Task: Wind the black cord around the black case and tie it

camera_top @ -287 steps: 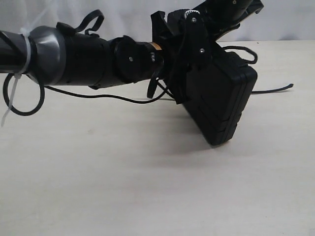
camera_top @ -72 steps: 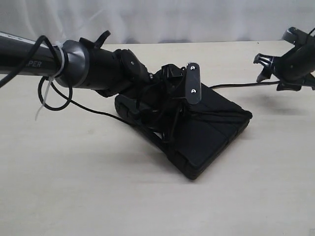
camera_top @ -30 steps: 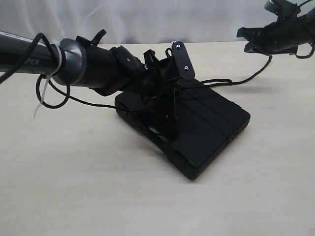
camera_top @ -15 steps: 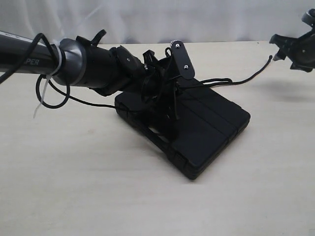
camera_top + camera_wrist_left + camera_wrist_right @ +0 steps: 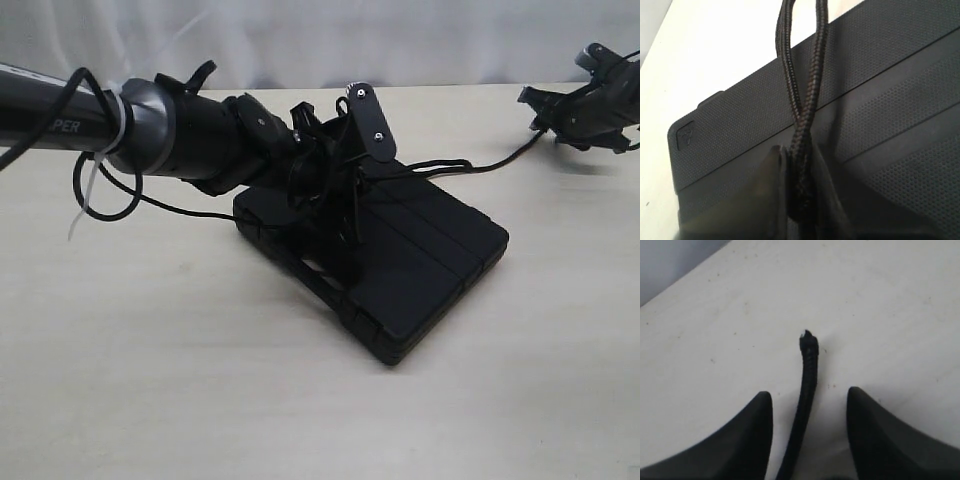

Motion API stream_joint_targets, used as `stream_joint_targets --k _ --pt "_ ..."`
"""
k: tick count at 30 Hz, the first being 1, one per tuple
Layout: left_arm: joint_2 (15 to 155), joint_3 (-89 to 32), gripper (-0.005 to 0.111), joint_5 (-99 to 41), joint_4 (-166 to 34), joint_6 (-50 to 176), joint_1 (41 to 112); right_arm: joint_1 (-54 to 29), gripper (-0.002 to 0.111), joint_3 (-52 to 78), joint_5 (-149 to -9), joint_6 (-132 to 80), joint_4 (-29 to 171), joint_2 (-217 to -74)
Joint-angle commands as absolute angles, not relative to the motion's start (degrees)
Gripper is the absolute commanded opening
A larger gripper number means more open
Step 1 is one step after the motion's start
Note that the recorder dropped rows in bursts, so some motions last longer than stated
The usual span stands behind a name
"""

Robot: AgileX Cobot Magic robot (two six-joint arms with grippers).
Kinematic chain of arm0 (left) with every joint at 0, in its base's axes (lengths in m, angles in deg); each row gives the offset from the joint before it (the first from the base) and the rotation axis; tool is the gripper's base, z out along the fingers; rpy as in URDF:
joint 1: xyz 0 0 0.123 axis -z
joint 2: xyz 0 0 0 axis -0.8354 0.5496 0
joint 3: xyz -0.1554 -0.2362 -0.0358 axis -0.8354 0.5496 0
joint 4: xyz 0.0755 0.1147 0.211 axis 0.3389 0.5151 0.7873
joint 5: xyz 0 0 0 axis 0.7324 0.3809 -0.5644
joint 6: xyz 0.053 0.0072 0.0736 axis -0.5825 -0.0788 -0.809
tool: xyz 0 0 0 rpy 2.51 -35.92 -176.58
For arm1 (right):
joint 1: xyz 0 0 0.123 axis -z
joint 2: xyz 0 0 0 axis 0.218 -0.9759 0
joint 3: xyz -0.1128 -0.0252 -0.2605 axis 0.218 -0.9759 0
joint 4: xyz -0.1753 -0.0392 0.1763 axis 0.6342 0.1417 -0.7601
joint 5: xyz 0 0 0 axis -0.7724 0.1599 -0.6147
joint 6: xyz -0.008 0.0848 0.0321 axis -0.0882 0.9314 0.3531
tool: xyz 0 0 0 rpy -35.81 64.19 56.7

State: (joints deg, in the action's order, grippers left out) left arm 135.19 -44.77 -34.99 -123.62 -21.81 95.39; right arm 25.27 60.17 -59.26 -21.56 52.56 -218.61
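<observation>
While the left claw [image 5: 797,200] clamps two strands of thin braided black cord [image 5: 807,95] over the flat, ribbed, pebble-grained black plastic case [image 5: 420,270] lying centrally, the tying looks underway. Further right, the right claw [image 5: 809,407] stands spread astride the cord's loose end on the pale tabletop [image 5: 715,315]; closing on it should come next.

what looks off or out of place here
The black cord trails off the black case; its loose end lies inside the open right gripper, ungripped. The left gripper pinches a doubled stretch above the lid.
</observation>
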Motion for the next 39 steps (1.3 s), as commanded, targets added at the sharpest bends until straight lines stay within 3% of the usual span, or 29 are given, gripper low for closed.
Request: stream_joint_targets --k 1,5,8,9,26,35,39 --pt "135.49 -44.76 0.0 -34.65 -124.36 -21.27 95.29 25.43 0.04 61.3 -60.66 -21.35 52.12 -220.48" --pt "135.49 -44.76 0.0 -34.49 -124.36 -21.27 95.29 25.18 0.035 61.3 -60.67 -22.53 51.8 -220.87" --pt "135.49 -44.76 0.0 -34.49 -124.36 -21.27 95.29 25.09 0.009 61.3 -59.19 -26.18 51.8 -220.87" --pt "135.49 -44.76 0.0 -34.49 -124.36 -21.27 95.29 25.06 0.004 61.3 -58.64 -27.13 51.8 -220.72" --pt "135.49 -44.76 0.0 -34.32 -123.97 -21.27 95.29 21.72 0.004 59.91 -50.16 -42.86 44.07 -210.86" --pt "135.49 -44.76 0.0 -28.97 -129.8 -16.24 95.29 17.98 0.004 43.44 -65.34 -61.84 30.55 -197.12" --pt "135.49 -44.76 0.0 -28.97 -131.51 -16.24 95.29 17.3 0.004 41.9 -64.23 -66.84 25.87 -190.66"
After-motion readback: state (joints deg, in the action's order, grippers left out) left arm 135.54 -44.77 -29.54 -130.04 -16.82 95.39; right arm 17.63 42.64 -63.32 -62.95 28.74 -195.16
